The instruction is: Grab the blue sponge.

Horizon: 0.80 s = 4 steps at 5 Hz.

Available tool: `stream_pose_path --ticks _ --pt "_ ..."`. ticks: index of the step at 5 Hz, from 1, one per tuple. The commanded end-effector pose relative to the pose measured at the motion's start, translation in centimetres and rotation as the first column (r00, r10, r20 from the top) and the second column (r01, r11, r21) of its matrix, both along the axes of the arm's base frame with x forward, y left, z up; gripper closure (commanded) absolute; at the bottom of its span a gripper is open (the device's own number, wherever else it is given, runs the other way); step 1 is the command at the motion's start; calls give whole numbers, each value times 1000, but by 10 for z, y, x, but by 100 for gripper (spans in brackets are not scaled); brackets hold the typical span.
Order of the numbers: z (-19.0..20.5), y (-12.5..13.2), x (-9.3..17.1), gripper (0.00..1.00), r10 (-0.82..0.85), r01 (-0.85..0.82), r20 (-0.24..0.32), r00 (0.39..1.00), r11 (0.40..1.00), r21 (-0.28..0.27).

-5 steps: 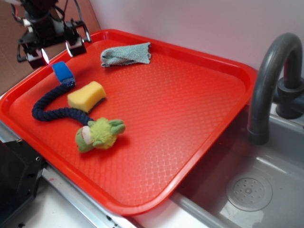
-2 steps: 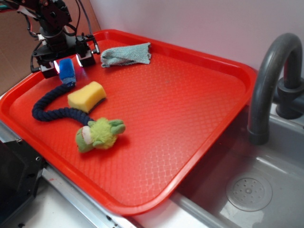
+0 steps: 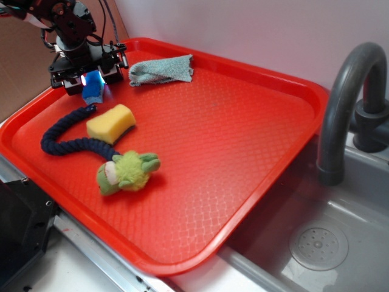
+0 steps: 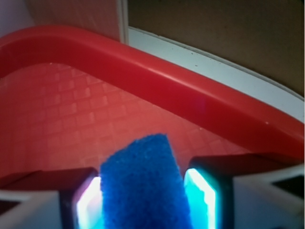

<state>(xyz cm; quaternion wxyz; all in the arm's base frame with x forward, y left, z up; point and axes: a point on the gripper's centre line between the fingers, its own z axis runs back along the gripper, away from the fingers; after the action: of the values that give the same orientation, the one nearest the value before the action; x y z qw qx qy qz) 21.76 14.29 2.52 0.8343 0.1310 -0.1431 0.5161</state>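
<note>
The blue sponge (image 3: 93,91) lies at the far left corner of the red tray (image 3: 261,73), at the end of a navy rope (image 3: 58,137). My gripper (image 3: 92,82) is lowered over it, open, one finger on each side. In the wrist view the blue sponge (image 4: 143,186) fills most of the space between the two lit pads of the gripper (image 4: 144,195); it reaches the left pad and a thin gap shows at the right pad. The sponge looks unsquashed. The tray's rim (image 4: 167,90) runs just beyond it.
A yellow sponge (image 3: 110,123) lies just in front of the blue one, with a green plush toy (image 3: 127,170) nearer the front. A grey-green cloth (image 3: 161,69) sits by the tray's back rim. A grey faucet (image 3: 346,103) and sink (image 3: 316,243) are at the right.
The gripper has come down, from above the blue sponge to around it. The sponge now sits between its fingers and has shifted slightly right.
</note>
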Motion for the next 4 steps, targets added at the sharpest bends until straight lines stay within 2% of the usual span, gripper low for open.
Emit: stream_pose_path --ticks 1,2,3,4 --pt "50 9 -9 100 -67 67 -5 998 997 23" --pt "98 3 -2 100 -205 209 96 974 977 -36" --pt "148 -23 3 100 -386 409 183 904 906 -108" --pt "198 -59 1 100 -516 554 232 825 820 -145"
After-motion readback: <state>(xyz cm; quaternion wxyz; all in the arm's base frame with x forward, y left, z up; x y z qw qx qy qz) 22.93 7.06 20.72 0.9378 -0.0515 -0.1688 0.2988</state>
